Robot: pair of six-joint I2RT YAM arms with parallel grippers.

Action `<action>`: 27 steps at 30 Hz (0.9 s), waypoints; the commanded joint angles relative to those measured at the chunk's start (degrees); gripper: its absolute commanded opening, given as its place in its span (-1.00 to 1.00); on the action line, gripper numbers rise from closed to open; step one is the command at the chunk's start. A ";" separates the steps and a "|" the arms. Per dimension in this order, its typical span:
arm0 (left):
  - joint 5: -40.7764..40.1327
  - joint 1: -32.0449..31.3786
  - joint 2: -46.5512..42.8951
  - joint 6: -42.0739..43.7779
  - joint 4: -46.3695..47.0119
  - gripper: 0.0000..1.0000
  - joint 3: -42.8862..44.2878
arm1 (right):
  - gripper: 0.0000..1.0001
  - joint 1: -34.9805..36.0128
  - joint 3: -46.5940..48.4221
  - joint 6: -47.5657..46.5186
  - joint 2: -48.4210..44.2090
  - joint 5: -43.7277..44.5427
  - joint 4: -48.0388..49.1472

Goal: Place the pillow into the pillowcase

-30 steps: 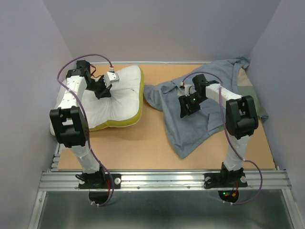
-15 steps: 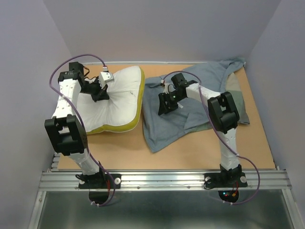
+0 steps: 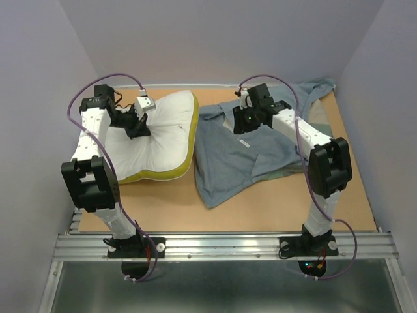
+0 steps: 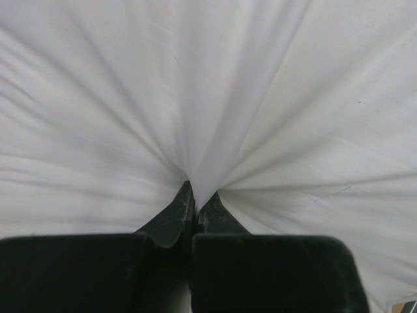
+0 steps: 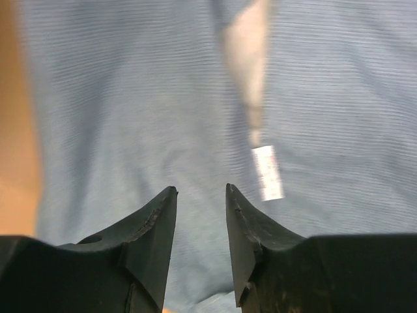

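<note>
Pillow is seen in the left half of the overhead frame, lying on the tan table, its yellow band running along the right and lower edges. A fold of its white cover is pinched between the clenched jaws of the left gripper, and creases radiate from the grip. The pillowcase is spread crumpled right of centre, grey-blue side up, just beside the pillow. The right gripper is held over the cloth's upper part, jaws parted with nothing between them. A small white tag is seen just beyond the fingertips.
</note>
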 commanded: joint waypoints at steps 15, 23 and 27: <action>2.16 0.56 -1.69 -3.10 1.51 -1.00 0.16 | -0.07 -2.19 3.42 1.28 12.71 15.04 6.18; 2.16 0.56 -0.55 -4.51 2.83 -1.00 0.42 | 0.12 -2.02 4.03 2.07 14.65 13.99 6.18; 1.99 0.56 -0.02 -4.68 2.83 -1.00 0.60 | 0.15 -1.31 4.83 2.16 15.09 13.90 6.18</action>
